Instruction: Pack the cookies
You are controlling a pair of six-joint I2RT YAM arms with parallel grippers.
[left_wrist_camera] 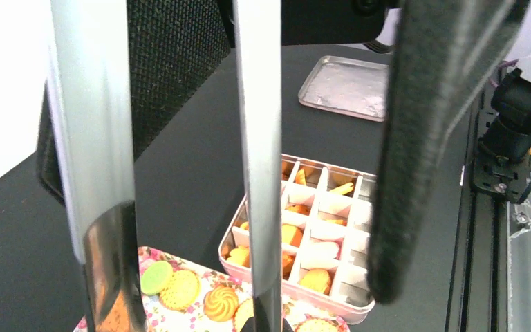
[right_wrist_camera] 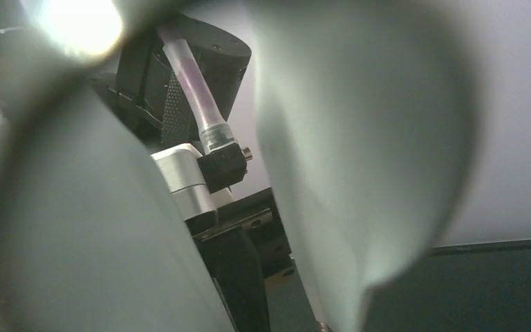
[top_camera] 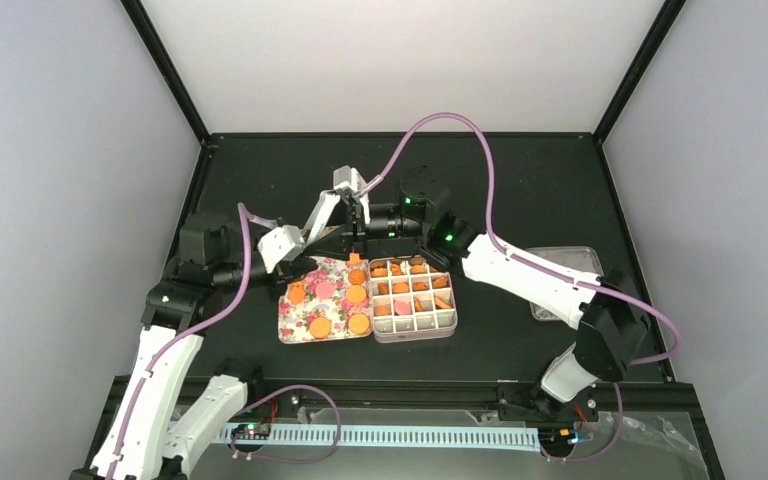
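Above the flowered tray [top_camera: 295, 322], left claw [top_camera: 305, 238] clamps the tongs [left_wrist_camera: 259, 138]; right claw [top_camera: 358, 228] is blurred, partly open.

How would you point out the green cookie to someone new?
On the black table, find the flower-patterned rectangular tray lying left of the pink divided box. The pale green round cookie sits near the tray's left end in the left wrist view, beside a golden ridged one; it is the only green biscuit in view.

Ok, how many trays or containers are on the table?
3: the flowered tray left of centre, the divided box just right of it, and a silvery tray far right, partly under the right arm.
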